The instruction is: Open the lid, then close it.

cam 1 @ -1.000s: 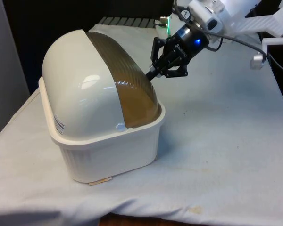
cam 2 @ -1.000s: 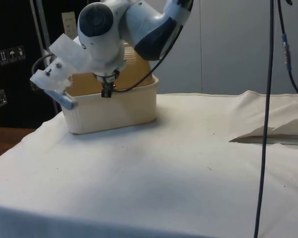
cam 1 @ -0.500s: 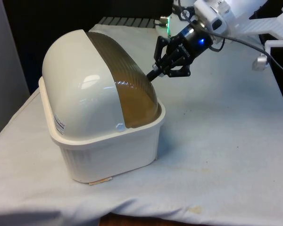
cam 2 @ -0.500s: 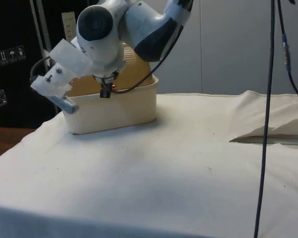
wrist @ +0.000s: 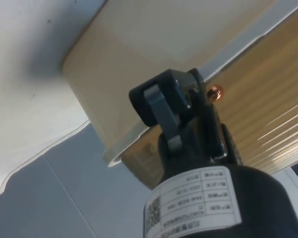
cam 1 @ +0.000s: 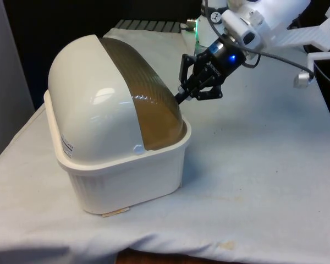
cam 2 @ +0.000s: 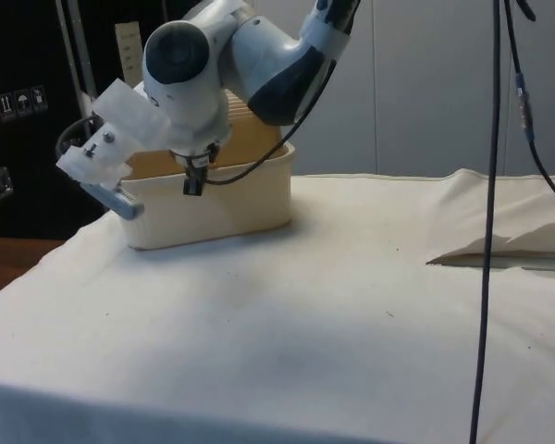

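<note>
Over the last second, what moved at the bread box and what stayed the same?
The gripper eased slightly down and along the brown roll lid, fingertips staying at its far edge. The bread box seems nudged slightly toward the front view's left. The lid stayed down; nothing was released.

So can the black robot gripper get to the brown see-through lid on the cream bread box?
Probably yes: the gripper is already right at the lid's far edge, nothing between.

Clearance: blocked at my 3 o'clock.
Bread box [cam 1: 118,132] crowds my gripper [cam 1: 182,94]; bare cloth [cam 1: 264,159] from 9 to 10 o'clock.
</note>
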